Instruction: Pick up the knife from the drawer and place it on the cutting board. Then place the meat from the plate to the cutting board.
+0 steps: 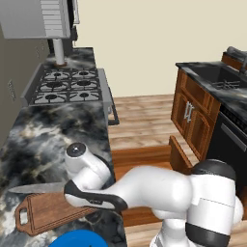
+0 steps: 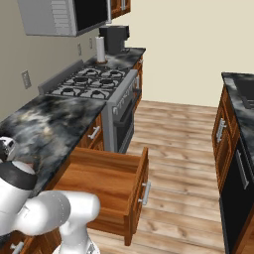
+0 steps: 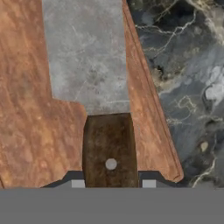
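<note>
Hand view: open gripper [image 3: 112, 183] straddles the knife [image 3: 101, 87] by its dark handle; the blade runs straight ahead along the cutting board [image 3: 26, 109], lying over its wood, counter [image 3: 188, 78] beside.

Cutting board [image 1: 48, 212] on counter [image 1: 53, 130], knife [image 1: 36, 188] blade beside it, plate [image 1: 79, 239] below
</note>
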Robot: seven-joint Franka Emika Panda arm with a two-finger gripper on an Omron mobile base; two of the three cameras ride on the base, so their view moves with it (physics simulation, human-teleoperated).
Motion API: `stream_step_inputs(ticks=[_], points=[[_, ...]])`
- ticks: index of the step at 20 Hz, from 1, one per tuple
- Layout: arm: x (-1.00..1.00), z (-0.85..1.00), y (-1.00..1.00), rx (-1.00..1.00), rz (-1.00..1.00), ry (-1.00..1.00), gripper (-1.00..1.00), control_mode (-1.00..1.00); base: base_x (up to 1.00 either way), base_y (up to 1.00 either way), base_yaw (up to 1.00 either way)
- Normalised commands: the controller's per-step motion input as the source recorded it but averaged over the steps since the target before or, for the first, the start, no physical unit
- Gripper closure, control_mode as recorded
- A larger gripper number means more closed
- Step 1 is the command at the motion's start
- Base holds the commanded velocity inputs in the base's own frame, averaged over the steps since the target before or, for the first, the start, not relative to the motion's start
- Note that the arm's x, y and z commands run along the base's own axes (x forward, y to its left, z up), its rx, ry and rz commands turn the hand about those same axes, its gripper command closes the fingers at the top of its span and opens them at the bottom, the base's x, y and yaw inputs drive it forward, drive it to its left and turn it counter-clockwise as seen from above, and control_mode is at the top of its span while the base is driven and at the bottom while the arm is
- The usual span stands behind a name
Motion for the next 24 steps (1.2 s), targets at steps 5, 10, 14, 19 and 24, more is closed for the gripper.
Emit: stream_step_inputs(ticks=[5,10,14,19,24], points=[[0.1,-0.35,0.0,0.0,0.02,0.03,1.0,-1.0,0.0,0.0,0.0],[0.01,-0.31,0.0,0.0,0.03,0.06,1.0,-1.0,0.0,0.0,0.0],[0.1,-0.34,0.08,0.0,0.03,0.09,1.0,-1.0,0.0,0.0,0.0],[0.2,-0.29,0.15,-0.02,0.02,0.07,1.0,-1.0,0.0,0.0,0.0],[0.04,-0.21,0.1,-0.02,0.03,0.06,1.0,-1.0,0.0,0.0,0.0]])
